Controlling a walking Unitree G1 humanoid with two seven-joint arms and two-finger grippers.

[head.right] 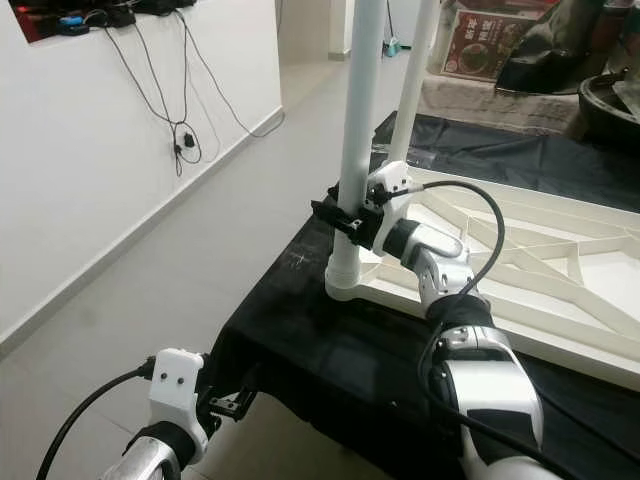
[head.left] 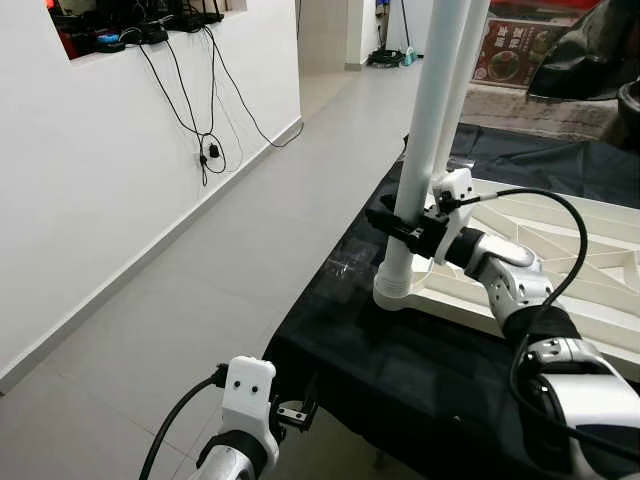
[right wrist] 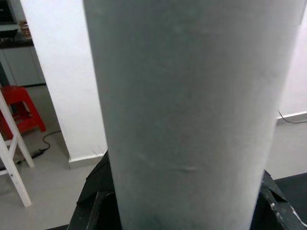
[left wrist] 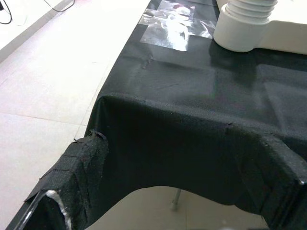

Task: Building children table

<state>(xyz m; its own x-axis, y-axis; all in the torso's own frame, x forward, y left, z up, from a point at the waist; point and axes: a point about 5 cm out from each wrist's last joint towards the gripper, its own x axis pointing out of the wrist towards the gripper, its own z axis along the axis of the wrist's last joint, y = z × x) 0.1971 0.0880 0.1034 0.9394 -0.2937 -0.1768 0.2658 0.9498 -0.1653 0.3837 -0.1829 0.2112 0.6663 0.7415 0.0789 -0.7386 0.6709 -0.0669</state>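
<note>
Right hand (head.left: pixel 405 222) around corner leg (head.left: pixel 425 130).

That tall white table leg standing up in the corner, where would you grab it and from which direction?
Low on the white table leg, just above the ribbed collar where it meets the tabletop. Come in level from the tabletop side, fingers either side of the round upright shaft. The right gripper holds it there now; the left gripper hangs idle.
</note>
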